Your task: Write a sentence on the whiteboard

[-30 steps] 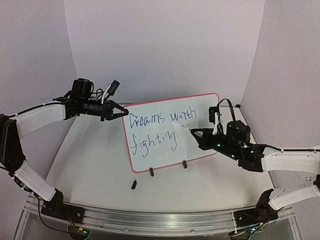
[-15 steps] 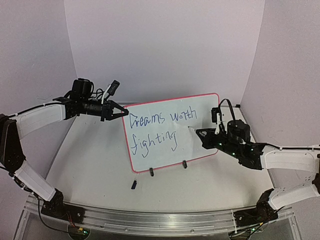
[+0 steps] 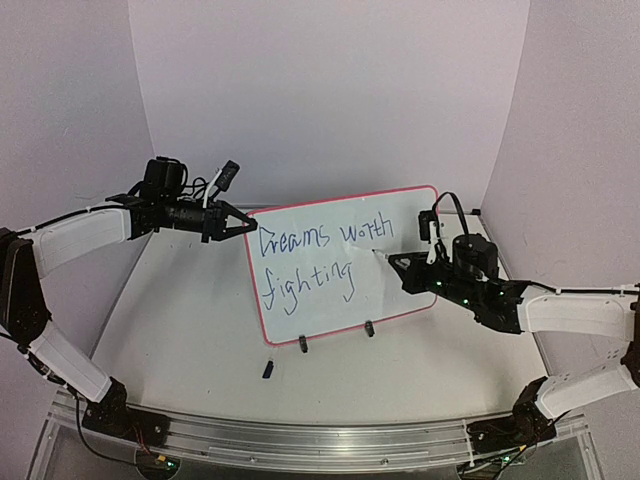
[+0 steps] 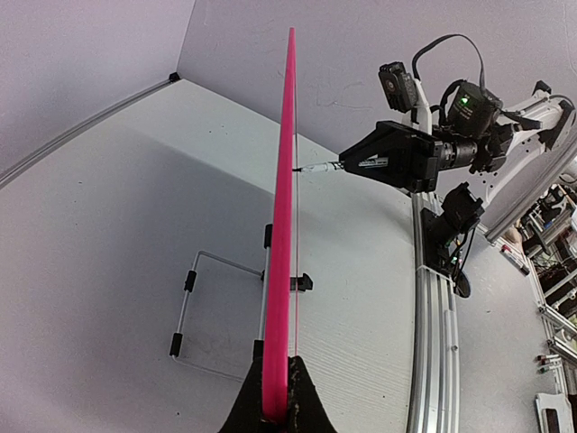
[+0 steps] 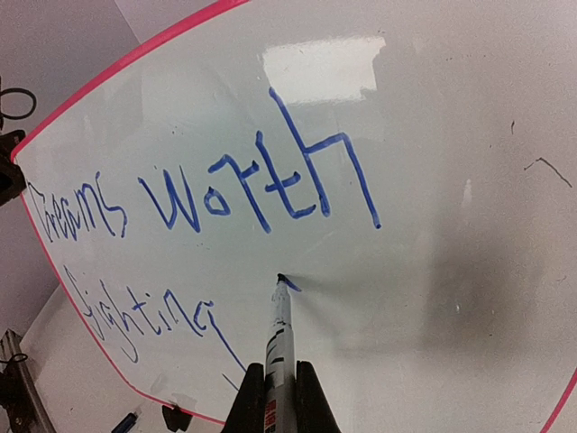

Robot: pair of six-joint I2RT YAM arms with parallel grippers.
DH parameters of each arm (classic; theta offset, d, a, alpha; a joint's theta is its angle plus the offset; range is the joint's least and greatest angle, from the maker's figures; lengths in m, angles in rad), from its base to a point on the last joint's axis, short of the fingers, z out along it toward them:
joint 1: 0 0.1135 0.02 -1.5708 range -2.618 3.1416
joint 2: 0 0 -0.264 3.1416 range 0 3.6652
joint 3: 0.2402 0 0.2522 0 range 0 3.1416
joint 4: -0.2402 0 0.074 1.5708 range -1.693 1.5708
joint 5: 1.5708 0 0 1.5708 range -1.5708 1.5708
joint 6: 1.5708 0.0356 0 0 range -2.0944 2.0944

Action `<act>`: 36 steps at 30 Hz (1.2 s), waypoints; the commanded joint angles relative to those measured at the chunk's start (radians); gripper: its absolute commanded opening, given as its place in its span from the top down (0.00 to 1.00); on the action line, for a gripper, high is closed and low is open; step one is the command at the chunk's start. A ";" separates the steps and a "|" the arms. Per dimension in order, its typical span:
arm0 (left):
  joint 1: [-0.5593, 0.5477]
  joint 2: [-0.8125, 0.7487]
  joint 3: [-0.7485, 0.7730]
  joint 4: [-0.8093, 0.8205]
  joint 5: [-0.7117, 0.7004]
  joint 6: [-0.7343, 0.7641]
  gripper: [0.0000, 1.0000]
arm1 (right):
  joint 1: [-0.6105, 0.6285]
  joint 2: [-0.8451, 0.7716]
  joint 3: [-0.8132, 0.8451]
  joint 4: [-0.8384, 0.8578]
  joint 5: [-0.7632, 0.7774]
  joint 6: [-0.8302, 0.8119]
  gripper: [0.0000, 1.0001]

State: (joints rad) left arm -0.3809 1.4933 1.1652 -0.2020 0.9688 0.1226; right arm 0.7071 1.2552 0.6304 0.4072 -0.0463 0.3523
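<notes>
Top view: the whiteboard [image 3: 330,290] stands on its clip feet [image 3: 303,344] between my arms; blue writing reads "Dreams worth fighting".
Left wrist view: my left gripper [image 4: 275,410] is clamped on the pink rim.
Right wrist view: my right gripper [image 5: 278,386] is closed around a marker [image 5: 282,329], whose tip touches the board below "worth".

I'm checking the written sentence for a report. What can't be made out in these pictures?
- Top external: small dark object on the table before the whiteboard, too small to identify.
- Left wrist: whiteboard seen edge-on, so its writing is hidden.
- Right wrist: the picture's edges cut off the whiteboard's upper-right part; the right tool covers the lower barrel of the marker.
</notes>
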 commanded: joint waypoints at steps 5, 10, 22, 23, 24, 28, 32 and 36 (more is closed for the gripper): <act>-0.034 0.035 -0.019 -0.123 -0.051 0.115 1.00 | -0.004 0.009 -0.019 0.032 -0.029 0.030 1.00; -0.036 0.036 -0.019 -0.123 -0.051 0.116 1.00 | -0.004 -0.011 -0.078 0.035 -0.029 0.074 1.00; -0.035 0.039 -0.019 -0.123 -0.050 0.115 1.00 | -0.004 0.016 -0.109 0.043 -0.065 0.110 1.00; -0.035 0.039 -0.019 -0.123 -0.049 0.114 1.00 | -0.003 0.016 -0.103 0.046 -0.070 0.108 1.00; -0.035 0.039 -0.019 -0.123 -0.050 0.114 1.00 | -0.003 0.014 -0.093 0.048 -0.079 0.107 1.00; -0.035 0.039 -0.019 -0.124 -0.051 0.115 1.00 | -0.004 -0.013 -0.071 0.064 -0.104 0.117 1.00; -0.035 0.038 -0.019 -0.123 -0.053 0.116 1.00 | -0.004 -0.059 -0.063 0.072 -0.095 0.121 1.00; -0.035 0.039 -0.019 -0.123 -0.051 0.116 1.00 | -0.004 -0.052 -0.060 0.070 -0.074 0.107 1.00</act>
State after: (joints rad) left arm -0.3870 1.4937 1.1713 -0.2092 0.9672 0.1272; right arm 0.7071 1.2160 0.5312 0.4362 -0.1318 0.4629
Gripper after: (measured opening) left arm 0.037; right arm 0.068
